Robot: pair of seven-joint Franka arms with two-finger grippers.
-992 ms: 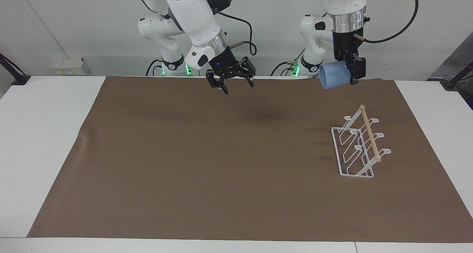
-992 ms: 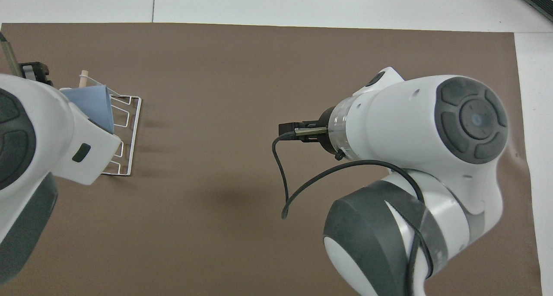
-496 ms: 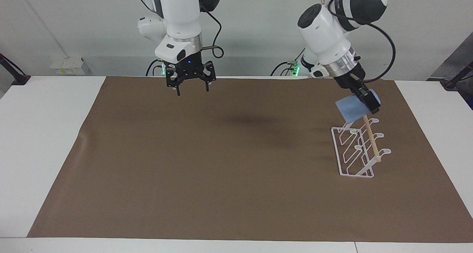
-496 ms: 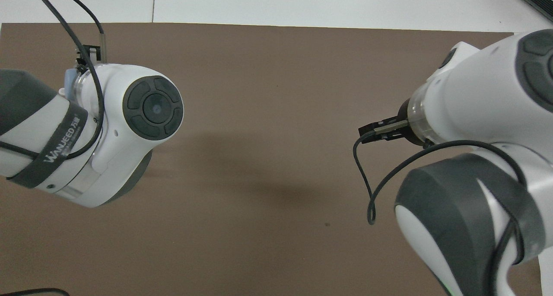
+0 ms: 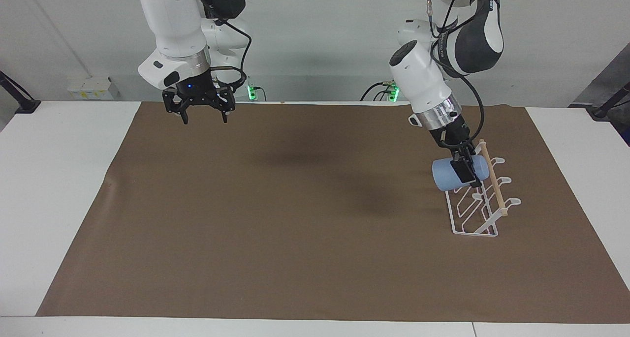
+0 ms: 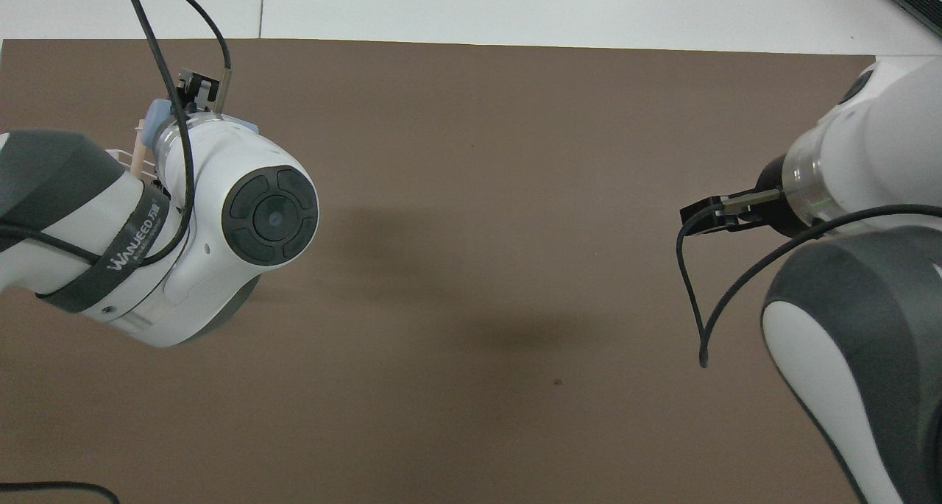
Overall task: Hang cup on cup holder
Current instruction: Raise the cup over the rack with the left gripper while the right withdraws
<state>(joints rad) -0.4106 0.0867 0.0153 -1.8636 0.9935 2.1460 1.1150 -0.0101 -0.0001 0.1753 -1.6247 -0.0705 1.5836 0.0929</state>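
The small light-blue plastic cup (image 5: 449,174) lies on its side in the air, clamped between the fingers of the left gripper (image 5: 466,169), at the end of the white wire cup holder (image 5: 476,199) with its pale wooden dowel nearer the robots. The right gripper (image 5: 201,111) moves over the brown mat (image 5: 275,219), fingers spread and holding nothing.

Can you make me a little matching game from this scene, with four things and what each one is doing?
Things:
1. cup
2. cup holder
3. left gripper
4. right gripper

States:
A. open, holding nothing, over the brown mat
B. light blue, held on its side
C. shut on the cup
D. white wire, standing on the mat

Pairs: 1-B, 2-D, 3-C, 4-A
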